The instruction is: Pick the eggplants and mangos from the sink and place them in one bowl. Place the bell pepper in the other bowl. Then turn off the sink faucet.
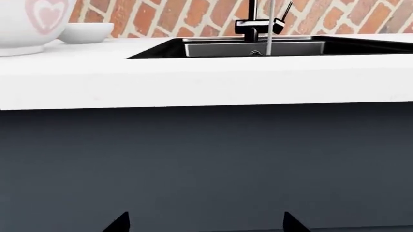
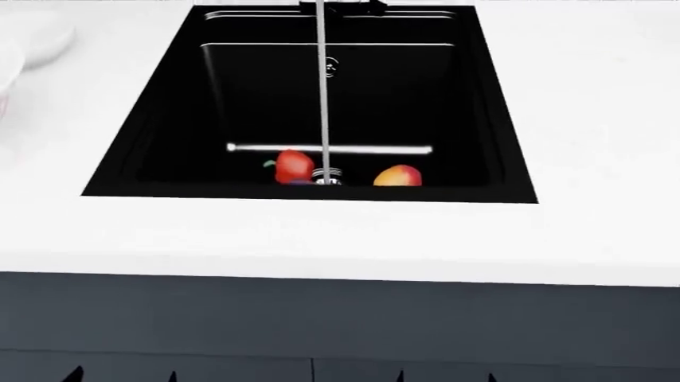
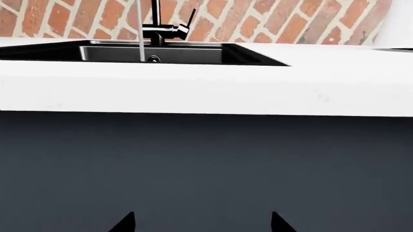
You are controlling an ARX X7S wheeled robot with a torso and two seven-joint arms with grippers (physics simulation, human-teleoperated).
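Observation:
In the head view a red bell pepper (image 2: 293,166) and an orange-red mango (image 2: 399,176) lie at the near side of the black sink (image 2: 149,143). A dark purple bit beside the drain may be an eggplant (image 2: 301,182), mostly hidden. Water (image 2: 322,87) runs from the faucet (image 1: 258,25), also seen in the right wrist view (image 3: 164,29). Two white bowls (image 1: 84,31) (image 1: 29,24) stand on the counter left of the sink. My left gripper (image 1: 205,223) and right gripper (image 3: 201,223) are open and empty, low in front of the dark cabinet, below the counter.
The white counter (image 2: 340,239) has a front edge above both grippers. The dark cabinet front (image 1: 206,164) faces them. A brick wall (image 3: 290,21) stands behind the sink. A bowl rim (image 2: 32,36) shows at the head view's far left.

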